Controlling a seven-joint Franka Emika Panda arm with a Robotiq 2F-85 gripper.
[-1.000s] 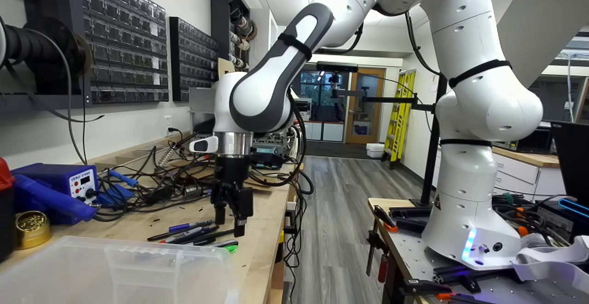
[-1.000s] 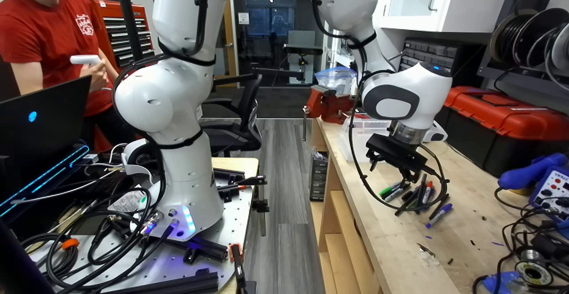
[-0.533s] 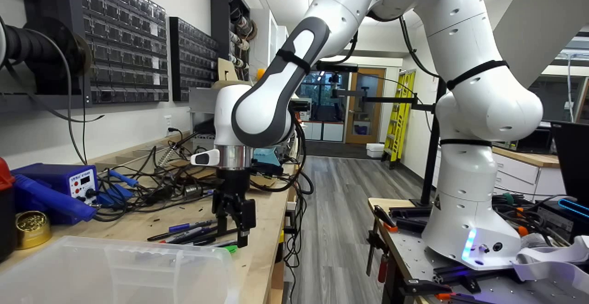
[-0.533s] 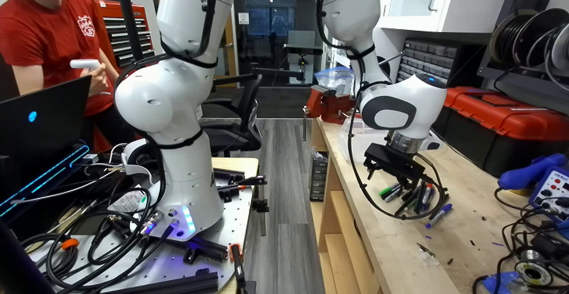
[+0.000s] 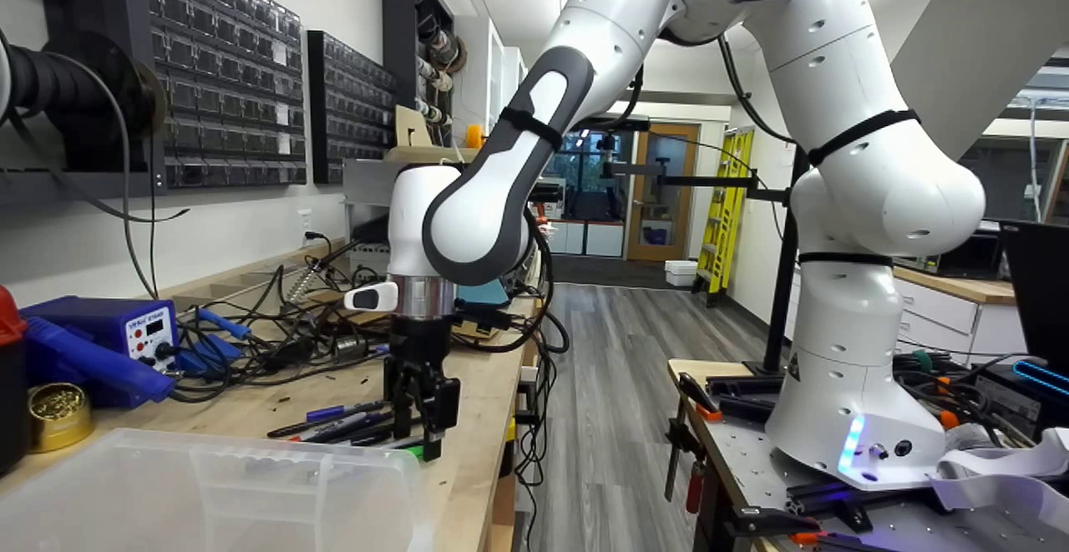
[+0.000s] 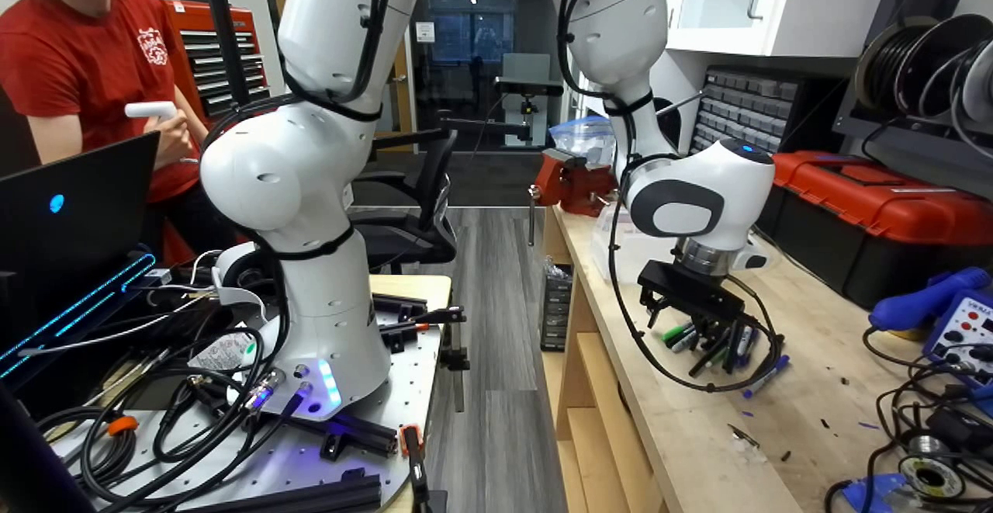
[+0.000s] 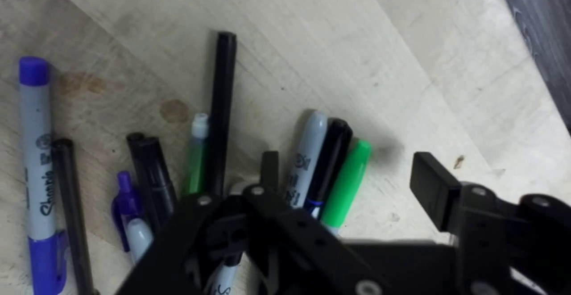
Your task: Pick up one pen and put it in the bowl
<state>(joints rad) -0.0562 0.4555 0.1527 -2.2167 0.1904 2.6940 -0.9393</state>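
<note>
Both the arm (image 5: 472, 230) and the tool (image 7: 349, 179) sit lower than in the earlier frame, bringing the tool close above the green marker (image 7: 347, 183). Its jaws stand wide apart with nothing gripped, one on either side of the green marker. That breadth looks like the main hazard: the black marker (image 7: 331, 161) lies just beside the green marker on the worktop (image 7: 290, 18) and the grey marker (image 7: 308, 156) just past that, so all three appear to fall within the gap. Squeezing straight in would probably gather the whole bundle, where the task asks for one pen, or make a round barrel roll and pop out. The finger (image 7: 270, 170) on the grey marker's side, seemingly between it and the slim black pen (image 7: 221, 107), could also land on a barrel and jam; whether it touches anything is hard to tell. Pressing too deep risks driving the tips into the worktop. Should a pen skid from the green marker toward the worktop's edge, it might drop to the floor (image 5: 618, 418). In both exterior views the translucent bowl (image 5: 250, 493) stands near the green marker; carrying a pen too low, or crosswise, could clip its rim.
</note>
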